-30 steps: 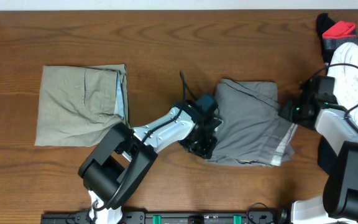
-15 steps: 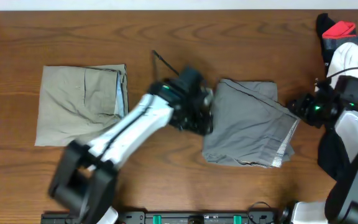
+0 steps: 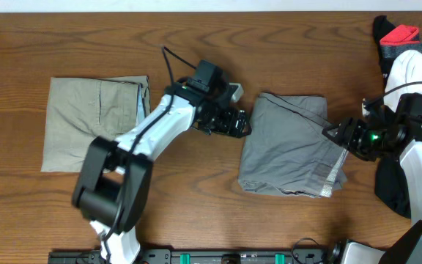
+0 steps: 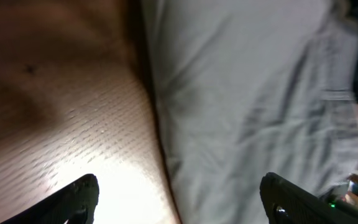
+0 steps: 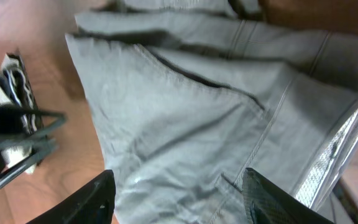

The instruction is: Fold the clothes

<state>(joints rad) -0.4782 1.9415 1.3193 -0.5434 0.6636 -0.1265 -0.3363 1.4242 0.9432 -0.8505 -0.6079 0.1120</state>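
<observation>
Both pincers gape wide, empty. Folded mid-grey cotton shorts (image 3: 288, 150) lie on the brown wooden desk (image 3: 196, 209), just right of the left pincer (image 3: 234, 125), beneath the right pincer (image 3: 337, 136). Folding looks finished; next likely means gripping an edge, moving them toward the folded khaki-beige shorts (image 3: 94, 123).

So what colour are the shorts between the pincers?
Mid-grey shorts; clearest in the overhead view.

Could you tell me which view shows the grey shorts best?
The overhead view: the grey shorts are seen whole. The left wrist view shows only a blurred edge; the right wrist view, a cropped close-up.
</observation>
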